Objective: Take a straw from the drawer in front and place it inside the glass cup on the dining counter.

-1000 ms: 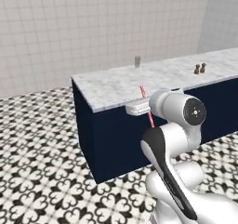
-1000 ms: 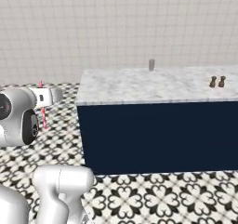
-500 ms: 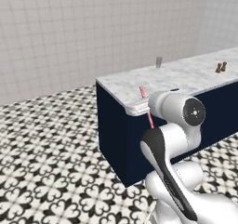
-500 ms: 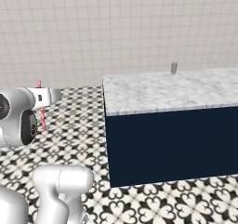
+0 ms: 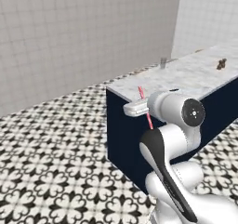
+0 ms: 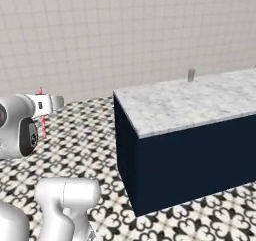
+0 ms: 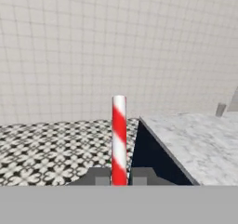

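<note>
One red-and-white striped straw stands upright, pinched between the two fingertips of the claw, which is closed tight on it. The claw hangs off the near corner of the marble dining bench; the glass cup sits at the bench's far edge.
</note>
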You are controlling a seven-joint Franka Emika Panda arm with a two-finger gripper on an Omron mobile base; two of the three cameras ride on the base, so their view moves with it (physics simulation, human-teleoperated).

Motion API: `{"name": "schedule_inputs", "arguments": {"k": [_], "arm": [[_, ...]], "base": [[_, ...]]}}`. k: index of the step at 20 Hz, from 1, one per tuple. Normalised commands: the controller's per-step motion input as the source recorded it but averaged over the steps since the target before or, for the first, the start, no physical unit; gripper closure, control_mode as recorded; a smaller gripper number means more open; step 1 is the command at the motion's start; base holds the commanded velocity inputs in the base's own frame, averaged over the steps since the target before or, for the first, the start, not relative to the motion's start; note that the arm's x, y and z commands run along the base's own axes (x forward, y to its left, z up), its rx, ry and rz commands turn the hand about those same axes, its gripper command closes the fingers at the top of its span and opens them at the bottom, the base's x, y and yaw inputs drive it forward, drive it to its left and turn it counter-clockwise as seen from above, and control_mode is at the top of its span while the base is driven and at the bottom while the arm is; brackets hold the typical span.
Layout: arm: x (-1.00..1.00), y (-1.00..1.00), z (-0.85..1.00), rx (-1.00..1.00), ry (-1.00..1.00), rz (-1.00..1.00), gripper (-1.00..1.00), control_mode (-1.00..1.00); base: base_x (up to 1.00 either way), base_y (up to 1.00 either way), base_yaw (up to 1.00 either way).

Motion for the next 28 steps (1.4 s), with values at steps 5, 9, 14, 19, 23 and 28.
{"name": "schedule_inputs", "arguments": {"k": [5,9,14,19,23,28], "arm": [[0.0,0.0,0.0,0.0,0.0,0.0,1.0,1.0],[0.0,0.0,0.0,0.0,0.0,0.0,1.0,1.0],[0.0,0.0,0.0,0.0,0.0,0.0,1.0,1.0],[0.0,0.0,0.0,0.0,0.0,0.0,1.0,1.0],[0.0,0.0,0.0,0.0,0.0,0.0,1.0,1.0],[0.0,0.0,0.0,0.0,0.0,0.0,1.0,1.0]], "base": [[0.51,1.0,-0.39],[0.55,1.0,-0.39],[0.52,1.0,-0.38],[0.4,1.0,-0.38],[0.35,1.0,-0.37],[0.38,1.0,-0.38]]}}
